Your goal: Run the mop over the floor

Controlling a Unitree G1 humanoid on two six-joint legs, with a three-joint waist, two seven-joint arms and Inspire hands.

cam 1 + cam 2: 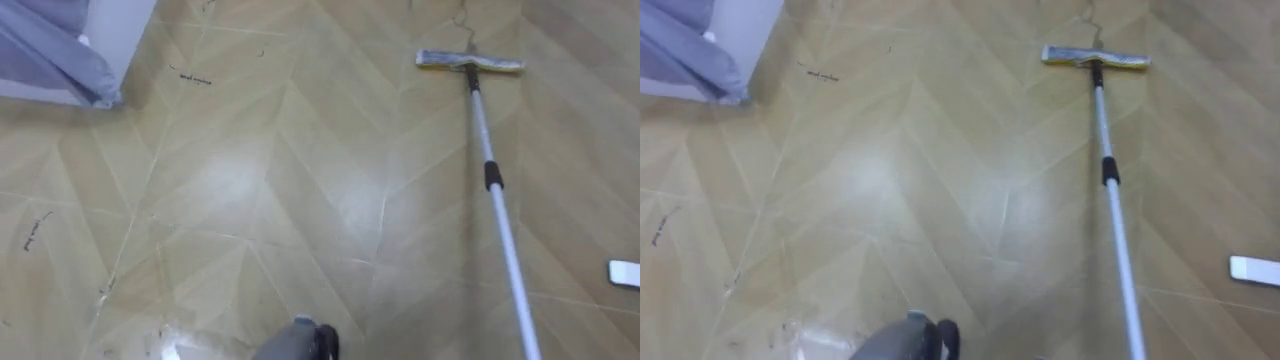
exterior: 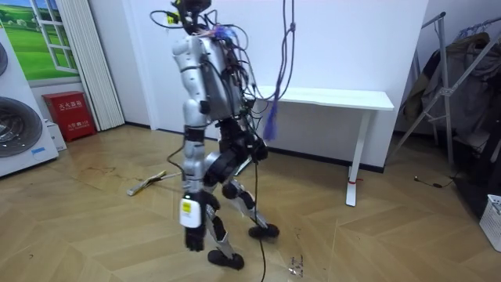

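The mop [image 1: 487, 170] stands aslant with its head on the pale herringbone wood floor [image 1: 300, 200]. In the eye views it is seen almost whole: its flat head [image 1: 470, 62] rests crosswise at the upper right, and the white pole runs from it down toward the lower right edge, with a black collar [image 1: 493, 176] part way along. The pole's near end runs out of the picture, so what holds it cannot be told. The eye views also take in a grey-blue cloth [image 1: 55, 50] hanging over something white at the upper left, a small white object [image 1: 625, 272] on the floor at the right edge, well apart from the pole, and a few dark scuff marks [image 1: 195, 78] on the boards. The room view gives what the eye views lack. There the robot stands in the open floor with its legs apart as in a stride and its knees bent, and its head is bowed toward the mop's side. Just the mop's head and a short stretch of pole show at the room view's left before the legs hide the rest. The left hand [image 2: 192, 236] hangs low beside the near leg, clear of the mop; whether its fingers are straight or curled I cannot tell. Behind the robot a white table [image 2: 329, 99] stands against the wall. A washing machine [image 2: 17, 129] and a red box [image 2: 74, 113] are at the room view's left, and a drying rack [image 2: 448, 78] at its right.
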